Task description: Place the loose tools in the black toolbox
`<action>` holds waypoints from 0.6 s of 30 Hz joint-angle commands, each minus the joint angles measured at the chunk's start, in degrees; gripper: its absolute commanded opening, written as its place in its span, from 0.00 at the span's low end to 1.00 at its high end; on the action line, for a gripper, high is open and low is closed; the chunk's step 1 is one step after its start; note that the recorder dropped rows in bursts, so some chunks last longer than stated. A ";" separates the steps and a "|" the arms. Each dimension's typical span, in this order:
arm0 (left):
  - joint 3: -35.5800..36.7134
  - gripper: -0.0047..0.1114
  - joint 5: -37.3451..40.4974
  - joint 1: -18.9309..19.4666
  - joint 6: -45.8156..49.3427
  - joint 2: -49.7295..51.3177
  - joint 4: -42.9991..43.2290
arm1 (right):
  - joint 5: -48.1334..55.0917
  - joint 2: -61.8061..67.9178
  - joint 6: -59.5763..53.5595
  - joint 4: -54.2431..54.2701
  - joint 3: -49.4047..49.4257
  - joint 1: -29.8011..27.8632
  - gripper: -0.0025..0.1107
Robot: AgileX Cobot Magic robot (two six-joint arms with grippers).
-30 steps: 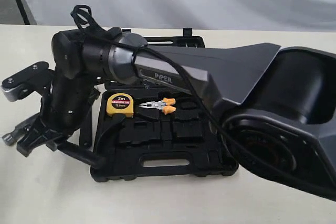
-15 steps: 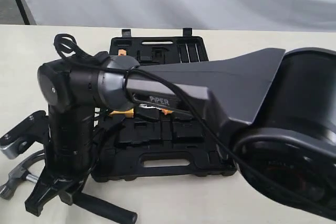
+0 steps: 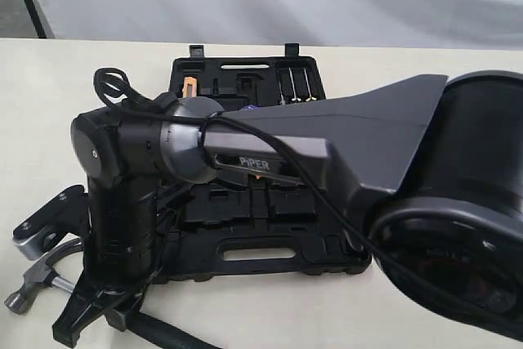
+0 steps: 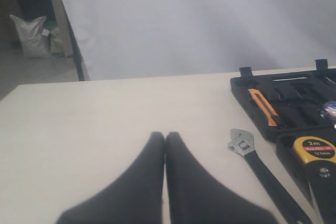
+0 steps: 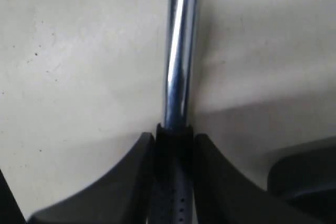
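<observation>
The right gripper (image 5: 173, 136) pinches the chrome-shafted claw hammer with black handle (image 5: 178, 51) where shaft meets grip, just left of the large black moulded plastic toolbox (image 3: 310, 261) in the exterior view, with its head pointing away from the box.

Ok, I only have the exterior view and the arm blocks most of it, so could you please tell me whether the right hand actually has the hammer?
Observer: Yes. The right wrist view shows the right hand clamped on the hammer, just where the black grip meets the chrome shaft.
Operator: Thank you. And the left hand? It is outside my picture.
Observer: The left hand is shut and empty, with only bare table ahead of it.
Operator: Where does the rest of the wrench lie?
Observer: The left wrist view shows the wrench lying on the table alongside the black toolbox, outside it.
</observation>
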 commanded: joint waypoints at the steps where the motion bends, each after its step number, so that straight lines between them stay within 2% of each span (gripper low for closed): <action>1: 0.53 0.05 -0.97 0.19 -0.59 -0.46 -0.78 | 0.43 -0.38 2.17 -1.76 0.33 -0.18 0.02; 4: 0.53 0.05 -0.97 0.19 -0.59 -0.46 -0.78 | 0.43 -0.38 3.59 -2.38 0.33 -0.04 0.07; 7: 0.53 0.05 -0.97 0.19 -0.59 -0.46 -0.78 | 0.43 -0.38 3.59 -3.28 0.33 0.36 0.26; 9: 0.53 0.05 -0.97 0.19 -0.59 -0.46 -0.78 | 0.29 -0.38 3.13 -3.26 0.22 0.74 0.41; 12: 0.53 0.05 -0.97 0.19 -0.59 -0.46 -0.78 | 0.41 -0.78 2.95 -3.26 -0.76 1.13 0.56; 14: 0.53 0.05 -0.97 0.19 -0.59 -0.46 -0.78 | 0.14 -0.97 2.95 -3.26 -2.14 1.13 0.59; 18: 0.53 0.05 -0.97 0.19 -0.59 -0.46 -0.78 | -1.23 -0.94 2.95 -3.30 -5.89 1.13 0.59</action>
